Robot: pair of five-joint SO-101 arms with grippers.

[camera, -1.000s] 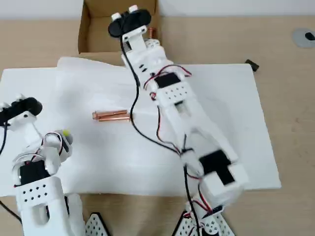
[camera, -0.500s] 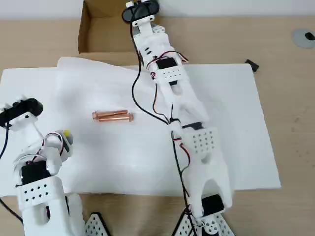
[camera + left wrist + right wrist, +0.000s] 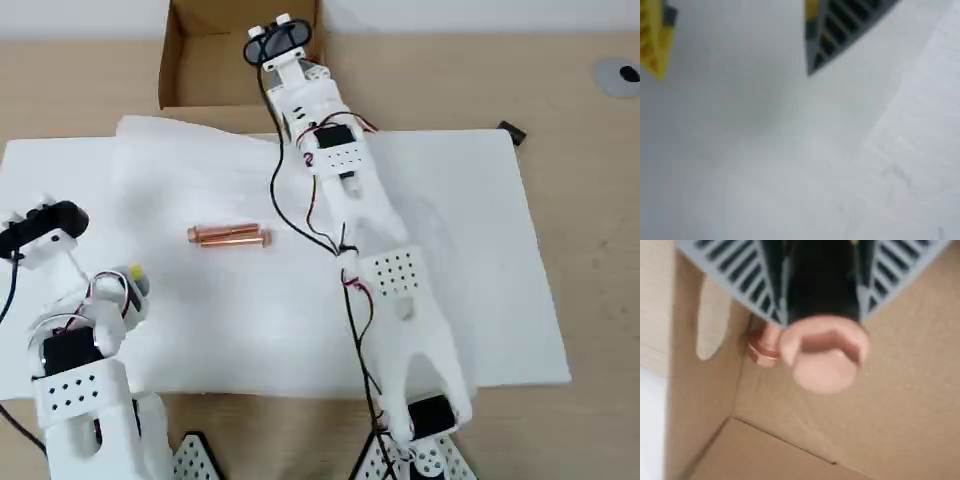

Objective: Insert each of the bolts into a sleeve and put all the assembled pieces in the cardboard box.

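One copper-coloured bolt with a smooth six-sided head is clamped between the ribbed grey jaws of the right gripper, which are closed on its shaft. It is held inside the cardboard box, close to a corner where two plain brown walls meet. One second copper piece with a ringed end is seen just behind it, near the side wall; whether it touches the wall cannot be told.

In the high view, what appear to be two slim copper rods lie side by side on the white foam sheet, well apart from the box and from both arms. The sheet is flat and matte, with a rumpled fold along its far left edge beside the box. Broad bare sheet is left around the rods.

The left gripper is held wide open above the sheet, with one yellow finger and one ribbed grey finger and nothing between them.

The sheet rests on a wooden table. One small black object lies just off the sheet's far right corner, and one grey disc lies near the table's edge.
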